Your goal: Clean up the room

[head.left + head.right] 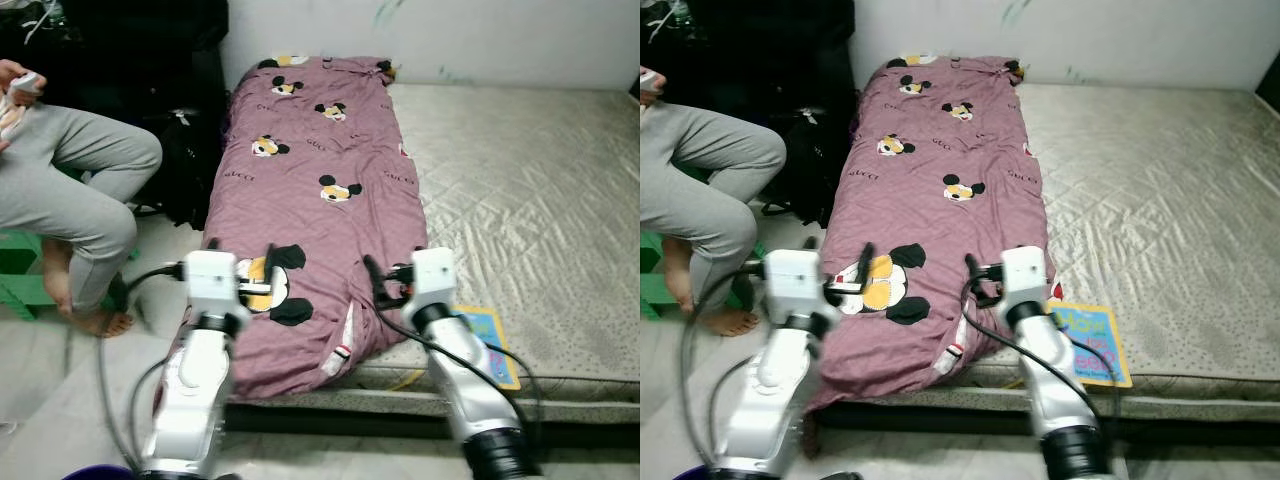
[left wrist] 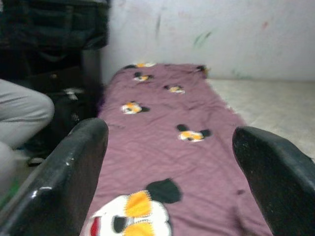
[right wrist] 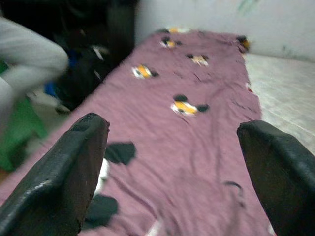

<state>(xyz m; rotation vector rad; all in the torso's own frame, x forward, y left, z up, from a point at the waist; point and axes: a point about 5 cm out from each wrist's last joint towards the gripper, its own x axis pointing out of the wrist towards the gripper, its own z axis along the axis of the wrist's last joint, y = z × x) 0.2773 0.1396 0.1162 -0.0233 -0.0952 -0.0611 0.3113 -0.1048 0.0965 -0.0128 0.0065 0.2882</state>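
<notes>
A mauve blanket (image 1: 310, 170) printed with cartoon mice lies lengthwise along the left side of a beige quilted mattress (image 1: 520, 190). Its near end hangs over the mattress's front edge. My left gripper (image 1: 240, 262) is held over the blanket's near left corner, and its fingers (image 2: 69, 172) are spread wide with nothing between them. Over the near right part of the blanket my right gripper (image 1: 385, 278) is also open and empty, fingers (image 3: 64, 167) wide apart. The blanket (image 2: 172, 147) stretches away ahead of both grippers.
A person in grey trousers (image 1: 70, 190) sits at the left on a green stool (image 1: 20, 270), bare foot on the floor. A black bag (image 1: 185, 170) stands between them and the bed. A colourful book (image 1: 490, 342) lies on the mattress's front edge.
</notes>
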